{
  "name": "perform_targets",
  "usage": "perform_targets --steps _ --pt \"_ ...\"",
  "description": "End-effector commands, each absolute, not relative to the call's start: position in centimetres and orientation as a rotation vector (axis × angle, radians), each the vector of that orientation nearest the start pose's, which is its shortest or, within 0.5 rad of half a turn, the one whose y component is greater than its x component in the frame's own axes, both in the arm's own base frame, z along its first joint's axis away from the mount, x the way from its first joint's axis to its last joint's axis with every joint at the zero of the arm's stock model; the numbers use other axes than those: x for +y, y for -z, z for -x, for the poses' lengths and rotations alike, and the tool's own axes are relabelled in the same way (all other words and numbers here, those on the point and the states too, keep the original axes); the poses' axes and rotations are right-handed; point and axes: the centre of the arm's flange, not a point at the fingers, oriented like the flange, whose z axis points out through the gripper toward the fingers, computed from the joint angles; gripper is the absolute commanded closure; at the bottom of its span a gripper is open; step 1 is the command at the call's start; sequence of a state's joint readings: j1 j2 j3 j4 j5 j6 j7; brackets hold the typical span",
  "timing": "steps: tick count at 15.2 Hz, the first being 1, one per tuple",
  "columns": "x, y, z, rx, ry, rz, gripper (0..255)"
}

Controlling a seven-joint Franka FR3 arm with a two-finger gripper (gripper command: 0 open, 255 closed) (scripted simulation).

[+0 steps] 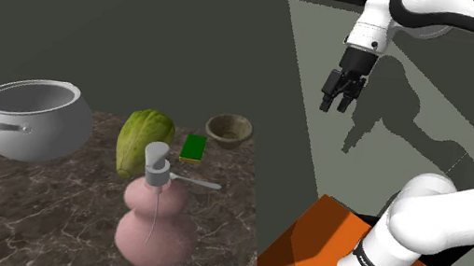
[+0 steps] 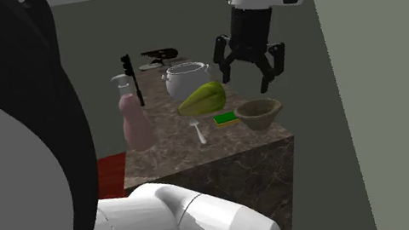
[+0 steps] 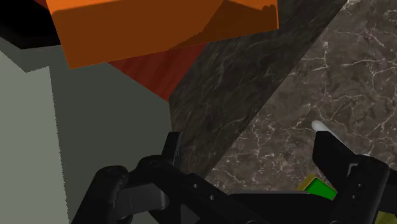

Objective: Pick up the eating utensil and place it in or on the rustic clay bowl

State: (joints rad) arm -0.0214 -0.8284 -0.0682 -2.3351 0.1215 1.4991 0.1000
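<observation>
While the slim pale-grey fork [image 1: 193, 180] lies untouched on the dark marble countertop [image 1: 18, 211] at centre frame, nothing is done yet. The all-black gripper [image 1: 336, 101] is held high at upper right, jaws wide apart and empty. Grasp and transfer to the brownish clay bowl [image 1: 229, 128] are left.

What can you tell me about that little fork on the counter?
The fork is small, plain pale grey, with a thin handle and a tined end. It lies flat on the dark marbled counter, between the pink pump bottle and the green sponge, touching neither. The open gripper hangs in the air, apart from it.
</observation>
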Motion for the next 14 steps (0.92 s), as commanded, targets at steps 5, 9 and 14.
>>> perform_targets --steps 5,9,14 --pt "1.6 -58.7 -33.1 0.113 -0.049 3.009 0" --pt "5.5 -56.5 -37.0 -0.014 -0.082 3.053 0" --pt "10.6 -53.4 -41.4 -0.176 -0.125 3.099 0"
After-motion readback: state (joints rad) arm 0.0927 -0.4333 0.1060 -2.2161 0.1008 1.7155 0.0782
